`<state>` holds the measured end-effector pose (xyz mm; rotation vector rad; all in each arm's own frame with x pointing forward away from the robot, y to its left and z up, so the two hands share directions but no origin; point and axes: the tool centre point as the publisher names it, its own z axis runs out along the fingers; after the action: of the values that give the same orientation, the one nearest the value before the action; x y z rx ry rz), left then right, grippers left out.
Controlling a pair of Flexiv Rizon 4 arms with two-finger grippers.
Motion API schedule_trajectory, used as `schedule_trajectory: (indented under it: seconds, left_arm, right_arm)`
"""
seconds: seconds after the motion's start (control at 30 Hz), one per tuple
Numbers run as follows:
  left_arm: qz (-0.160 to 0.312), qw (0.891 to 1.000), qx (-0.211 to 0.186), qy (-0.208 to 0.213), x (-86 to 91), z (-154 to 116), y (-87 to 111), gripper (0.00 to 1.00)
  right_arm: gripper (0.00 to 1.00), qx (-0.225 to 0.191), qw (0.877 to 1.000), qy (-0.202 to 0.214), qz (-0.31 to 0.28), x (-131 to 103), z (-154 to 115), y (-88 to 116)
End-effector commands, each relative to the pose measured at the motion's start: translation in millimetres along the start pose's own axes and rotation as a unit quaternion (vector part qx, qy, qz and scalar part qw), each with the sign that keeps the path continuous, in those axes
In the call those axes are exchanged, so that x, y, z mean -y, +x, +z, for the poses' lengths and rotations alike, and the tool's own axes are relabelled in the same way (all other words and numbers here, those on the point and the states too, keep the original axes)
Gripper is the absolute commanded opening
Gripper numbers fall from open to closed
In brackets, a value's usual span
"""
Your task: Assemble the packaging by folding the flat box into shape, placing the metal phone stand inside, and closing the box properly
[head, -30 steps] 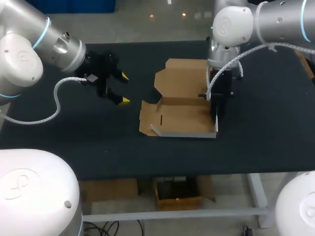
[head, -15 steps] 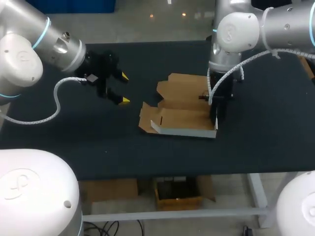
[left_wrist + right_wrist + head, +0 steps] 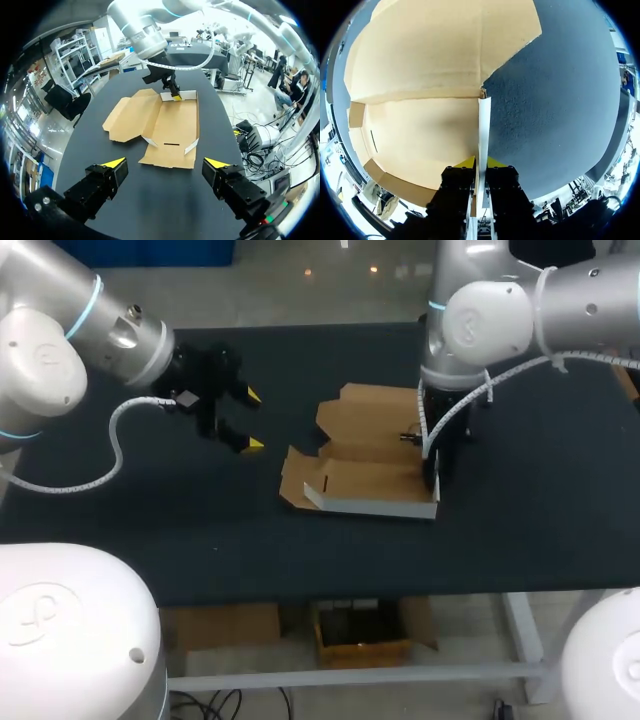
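Cardboard box (image 3: 365, 478): half-formed in the middle of the surface (image 3: 150, 520), base down, lid panel (image 3: 372, 412) spread open behind it, the wall nearest the robot raised.
Right gripper (image 3: 480, 163): pinched on the box's side wall (image 3: 484, 120), 1 finger inside and 1 outside, likely to stand that wall upright.
Left gripper (image 3: 165, 162): fingers spread wide, holding nothing, hovering well apart from the box (probably waiting to steady it).
Phone stand: not visible in any view.
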<state>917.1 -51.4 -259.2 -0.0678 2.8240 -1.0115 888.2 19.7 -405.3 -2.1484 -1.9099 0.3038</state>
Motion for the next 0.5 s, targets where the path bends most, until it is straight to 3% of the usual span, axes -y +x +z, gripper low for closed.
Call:
schedule_trajectory:
  seconds: [0.03,0.4,0.5]
  left_arm:
    - [0.0,1.0,-0.001,-0.003,0.9,-0.6,-0.1,1.0]
    - [0.0,1.0,-0.001,-0.003,0.9,-0.6,-0.1,1.0]
    - [0.0,1.0,-0.001,-0.003,0.9,-0.6,-0.1,1.0]
  right_arm:
    - [0.07,-0.004,0.998,-0.056,0.008,10.6,1.8,-4.5]
    - [0.07,0.001,0.995,-0.099,0.031,7.6,5.7,-7.1]
    - [0.12,0.0,0.993,-0.112,0.036,6.1,6.3,-7.4]
